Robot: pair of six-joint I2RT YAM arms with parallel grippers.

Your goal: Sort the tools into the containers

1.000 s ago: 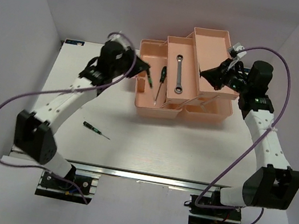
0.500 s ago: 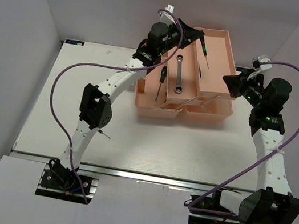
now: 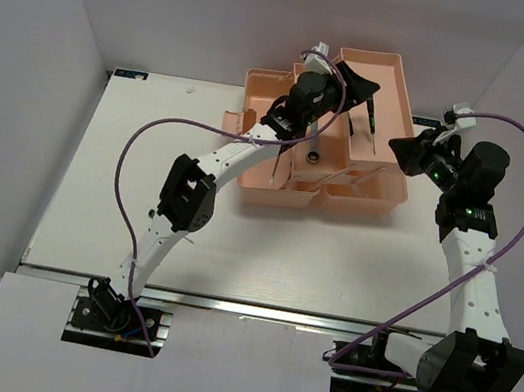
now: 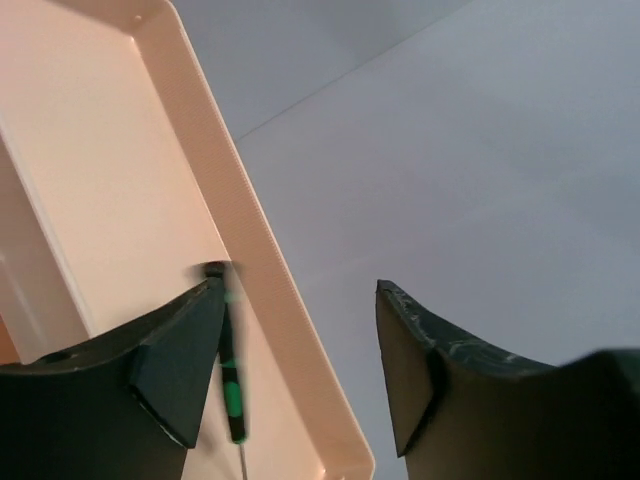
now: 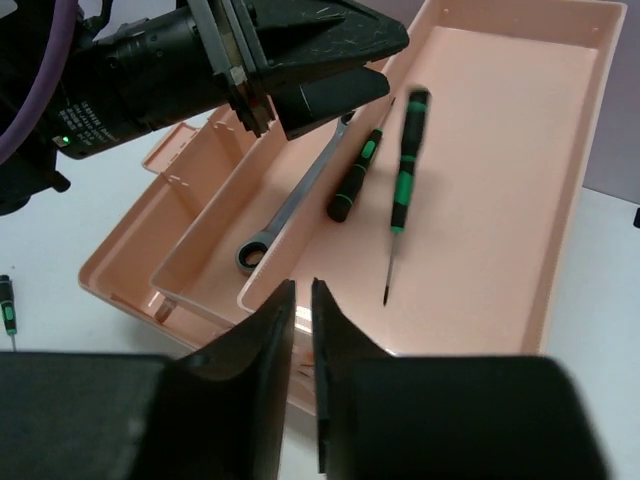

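1. Left wrist view: my left pincer [image 4: 300,288] is released; I see a blurred screwdriver [image 4: 233,385] just beneath one finger, over the pink tray [image 4: 120,180].
2. My right pincer [image 5: 298,300] is clenched, empty.

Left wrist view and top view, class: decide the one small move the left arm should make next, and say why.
Probably raise the left pincer clear of the toolbox and draw it back toward the table. Its jaws stand open and empty, a screwdriver is already in the big tray beneath, and another screwdriver waits on the table.
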